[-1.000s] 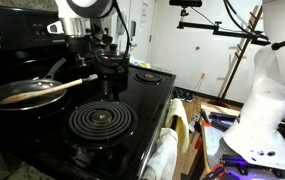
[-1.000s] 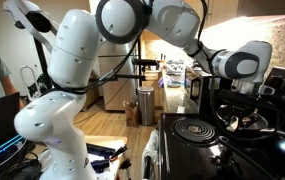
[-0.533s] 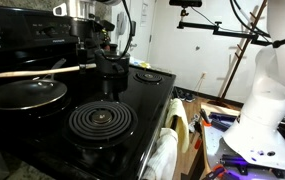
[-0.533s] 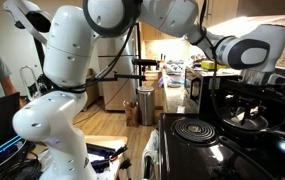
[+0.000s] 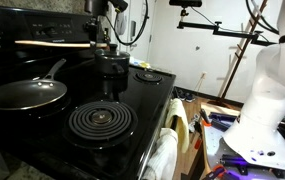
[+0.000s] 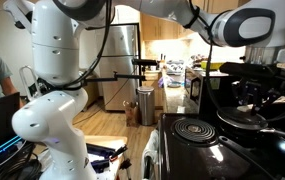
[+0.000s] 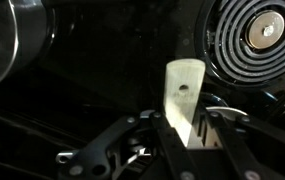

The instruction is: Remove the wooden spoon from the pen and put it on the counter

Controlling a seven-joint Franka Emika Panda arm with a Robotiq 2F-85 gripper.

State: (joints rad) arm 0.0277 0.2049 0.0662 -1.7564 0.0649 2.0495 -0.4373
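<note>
step: carry phase, lift-out done, set-down not yet done.

spoon (image 5: 52,42) is out of the pan (image 5: 24,96) and hangs level, well above it, in an exterior view. pan is empty and sits by the stove (image 5: 147,95) edge away from the robot base. gripper (image 5: 99,46) is clenched on the spoon's handle end. wrist view confirms this: the pale flat end (image 7: 185,90) stands up between the two fingers (image 7: 160,140), which press its sides. the bowl end reaches out over the pan's side of the stove.

position: the wrist view has the coil (image 7: 257,35) at one upper corner and the pot rim (image 7: 12,40) at the other, so i judge the gripper to be over bare black stove top between them.

next move, my judgement: carry the spoon sideways off the stove to the counter, lower it until it lies flat, then release. the only likely counter i can see is a speckled strip (image 5: 12,174) at the stove's front corner beside the pan; not sure of it.

cautions: the spoon is held at the very end, so it is a long lever and could pivot in the grip. keep it level and clear of the pan handle (image 5: 52,70).
</note>
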